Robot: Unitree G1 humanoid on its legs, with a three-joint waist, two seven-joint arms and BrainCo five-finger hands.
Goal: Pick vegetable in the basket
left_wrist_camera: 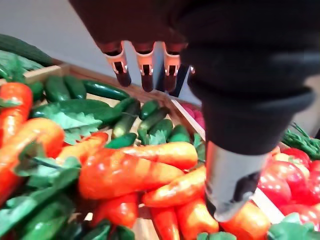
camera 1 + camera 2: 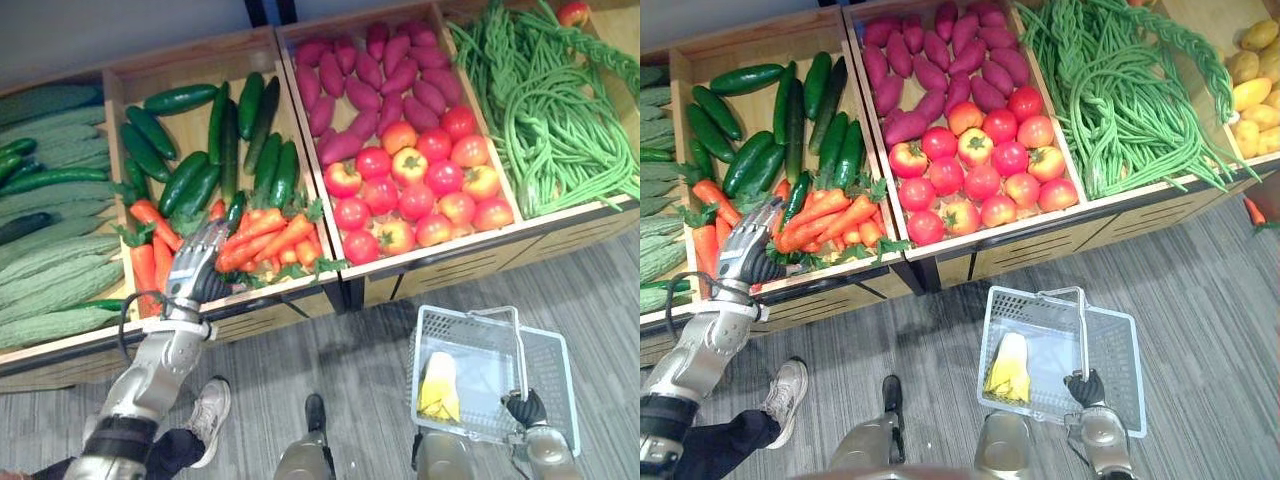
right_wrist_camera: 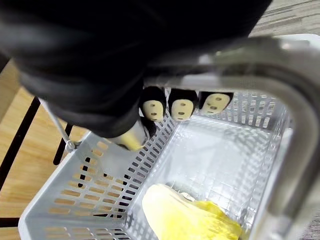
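My left hand (image 2: 195, 262) hovers open just above a pile of orange carrots (image 2: 265, 235) with green tops, at the front of a wooden crate. In the left wrist view its straight fingers (image 1: 143, 67) and thumb (image 1: 230, 175) hang over the carrots (image 1: 130, 172) without holding any. Low on the right, my right hand (image 2: 525, 408) is shut on the handle (image 3: 280, 90) of a white plastic basket (image 2: 470, 312). A yellow leafy vegetable (image 2: 438, 388) lies on the basket's floor.
Dark cucumbers (image 2: 200, 150) lie behind the carrots. Bitter gourds (image 2: 50, 260) are to the left. To the right are purple sweet potatoes (image 2: 370, 80), tomatoes (image 2: 420, 180) and long beans (image 2: 550, 110). A person's shoe (image 2: 208, 415) stands on the grey floor.
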